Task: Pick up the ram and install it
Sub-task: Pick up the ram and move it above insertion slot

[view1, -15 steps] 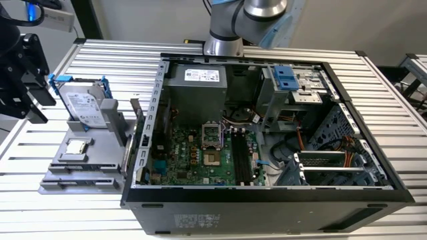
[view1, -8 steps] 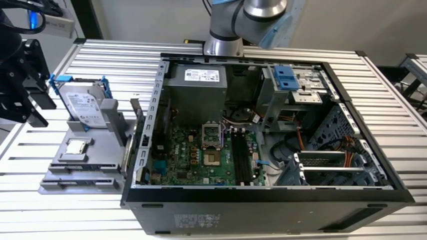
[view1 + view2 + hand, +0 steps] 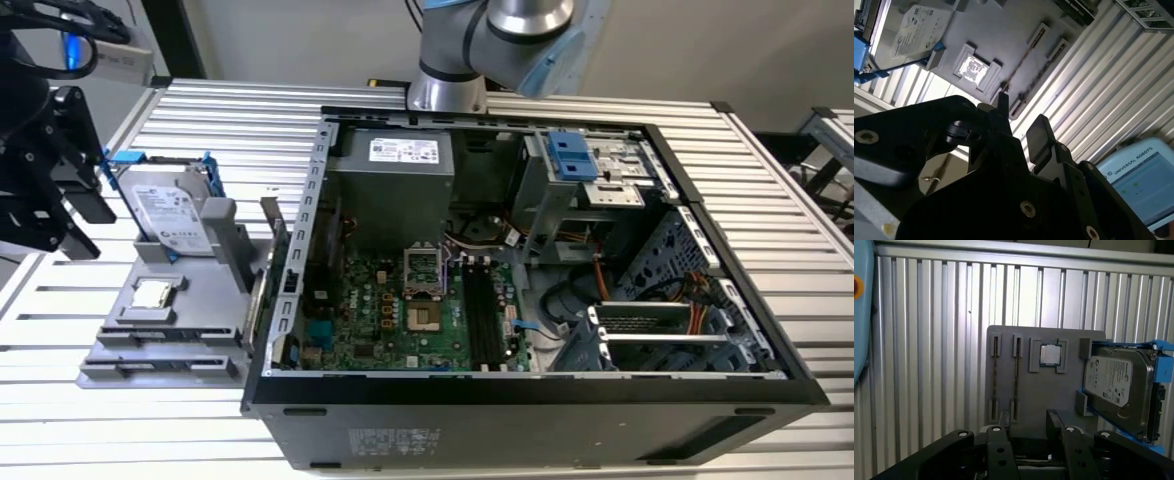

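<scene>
The gripper (image 3: 1027,420) is seen in the first wrist view above a grey tray (image 3: 1064,405). Its jaws are held apart, with a gap of moderate width, and nothing is held between them. The fingers (image 3: 1054,422) are placed over the tray's edge, near the ends of the two narrow slots, and the ram is not touched by them.

The ram (image 3: 1016,377) is found in these narrow slots, where it stands on its long edge as a thin dark stick. The slots are at the tray's side that is far from the hard drive (image 3: 1116,385). A processor chip (image 3: 1050,355) is laid flat in a square seat between the slots and the drive. The drive is held upright in its blue frame at the opposite side of the tray.

In the exterior view the tray is set near the bench (image 3: 200,110) edge at the exterior view's left, just beside the open computer case (image 3: 534,420). Inside the case the motherboard (image 3: 387,320) lies flat, and its long black slots (image 3: 483,315) are seen beside the processor socket.
</scene>
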{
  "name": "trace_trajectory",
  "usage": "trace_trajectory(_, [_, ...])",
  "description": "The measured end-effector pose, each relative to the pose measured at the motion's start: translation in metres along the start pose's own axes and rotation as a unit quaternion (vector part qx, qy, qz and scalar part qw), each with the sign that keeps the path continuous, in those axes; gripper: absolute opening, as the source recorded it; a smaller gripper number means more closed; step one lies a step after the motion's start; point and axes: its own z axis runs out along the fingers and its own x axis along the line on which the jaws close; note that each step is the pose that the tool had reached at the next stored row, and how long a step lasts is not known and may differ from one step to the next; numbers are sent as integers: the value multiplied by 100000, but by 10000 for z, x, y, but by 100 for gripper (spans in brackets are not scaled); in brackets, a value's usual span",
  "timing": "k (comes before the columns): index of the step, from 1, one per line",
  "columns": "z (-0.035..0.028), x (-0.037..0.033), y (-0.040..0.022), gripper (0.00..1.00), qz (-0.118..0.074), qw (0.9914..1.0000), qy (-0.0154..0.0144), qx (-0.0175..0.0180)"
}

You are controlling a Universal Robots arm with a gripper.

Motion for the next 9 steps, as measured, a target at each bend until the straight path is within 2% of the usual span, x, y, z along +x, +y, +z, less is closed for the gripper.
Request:
trace_trajectory(3, [53,4,0,100,0,100000,3,-2])
trace_trajectory(7, [56,4,0,100,1,100000,7,-6])
trace_trajectory(9, [82,17,1,100,4,100000,-9,8])
